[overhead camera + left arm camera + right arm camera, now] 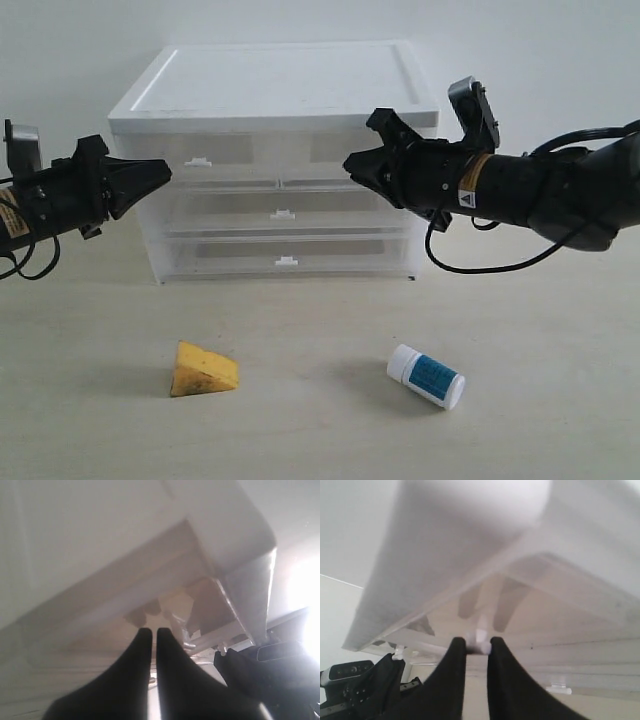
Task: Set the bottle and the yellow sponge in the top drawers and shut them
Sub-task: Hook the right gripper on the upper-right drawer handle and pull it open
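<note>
The yellow sponge (203, 371) lies on the table at the front left, and the bottle (427, 376) lies on its side at the front right. Both top drawers, left (215, 152) and right (330, 150), look pushed in. My right gripper (350, 163) (476, 642) is at the right top drawer's front, shut on its little white clip handle (481, 639). Just left of the left top drawer's handle (198, 160), my left gripper (166, 172) (150, 632) hangs shut with nothing between its fingers.
The white cabinet (280, 85) stands at the back of the table, with two full-width drawers (285, 214) (287, 261) under the top pair. In the left wrist view the right arm (272, 672) shows as a dark shape; the left arm (365, 685) shows in the right wrist view.
</note>
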Tool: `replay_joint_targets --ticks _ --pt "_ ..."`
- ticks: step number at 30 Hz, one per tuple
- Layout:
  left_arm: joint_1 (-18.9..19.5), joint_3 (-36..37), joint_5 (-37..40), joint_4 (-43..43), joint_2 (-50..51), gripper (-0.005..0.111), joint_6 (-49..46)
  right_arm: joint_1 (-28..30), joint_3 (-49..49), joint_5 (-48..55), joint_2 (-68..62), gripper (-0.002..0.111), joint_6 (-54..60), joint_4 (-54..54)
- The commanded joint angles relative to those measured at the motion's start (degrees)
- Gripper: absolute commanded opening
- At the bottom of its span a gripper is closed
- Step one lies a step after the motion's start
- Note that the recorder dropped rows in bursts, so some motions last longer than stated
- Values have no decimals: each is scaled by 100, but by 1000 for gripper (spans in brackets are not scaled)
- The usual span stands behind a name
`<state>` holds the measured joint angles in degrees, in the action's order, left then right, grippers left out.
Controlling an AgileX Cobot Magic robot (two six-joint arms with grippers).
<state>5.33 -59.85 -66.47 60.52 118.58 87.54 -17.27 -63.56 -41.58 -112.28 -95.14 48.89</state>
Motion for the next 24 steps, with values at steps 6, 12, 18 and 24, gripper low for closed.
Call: replay_joint_targets --ticks 6,12,18,24 --pt "8 -82 355 -504 10 4 -214 9 642 -351 383 0 154 573" --pt "8 -82 355 -504 10 4 -214 9 1474 -400 1142 0 293 755" --pt "-3 -82 355 -504 10 4 -214 9 1608 -773 1279 1 132 1302" --pt "-3 -82 355 -480 10 4 -214 9 1608 -1390 1279 66 -196 1875"
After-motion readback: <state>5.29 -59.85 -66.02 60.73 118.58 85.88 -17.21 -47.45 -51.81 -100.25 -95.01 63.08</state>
